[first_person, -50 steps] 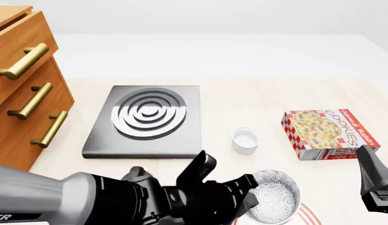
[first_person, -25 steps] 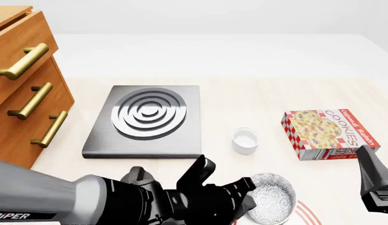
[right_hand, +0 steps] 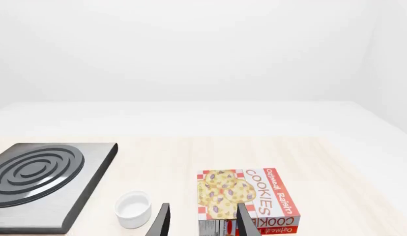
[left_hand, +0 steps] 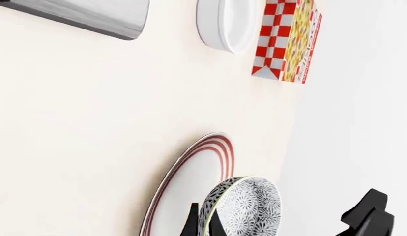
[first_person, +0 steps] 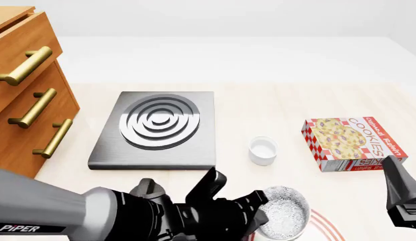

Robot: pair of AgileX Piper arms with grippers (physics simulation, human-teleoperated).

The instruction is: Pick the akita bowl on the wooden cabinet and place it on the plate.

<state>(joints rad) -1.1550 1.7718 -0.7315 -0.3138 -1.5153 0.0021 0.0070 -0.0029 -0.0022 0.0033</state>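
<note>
The akita bowl (first_person: 284, 213), black-and-white patterned inside, hangs tilted just over the plate (first_person: 326, 224) at the near edge of the table. My left gripper (first_person: 259, 211) is shut on the bowl's left rim. In the left wrist view its fingers (left_hand: 191, 225) pinch the bowl (left_hand: 249, 206) beside the red-ringed plate (left_hand: 190, 182). My right gripper (right_hand: 203, 223) is open and holds nothing, well off to the right. The wooden cabinet (first_person: 23, 100) stands at the far left, its top partly in view.
A grey stove (first_person: 156, 128) with a ringed burner lies left of centre. A small white ramekin (first_person: 262, 150) sits just beyond the plate. A cookie box (first_person: 352, 143) lies to the right. The right arm (first_person: 402, 201) hangs at the right edge.
My left gripper and the bowl have drifted slightly left and lower toward the plate, so more of the plate's red rings show. The right arm has stayed still.
</note>
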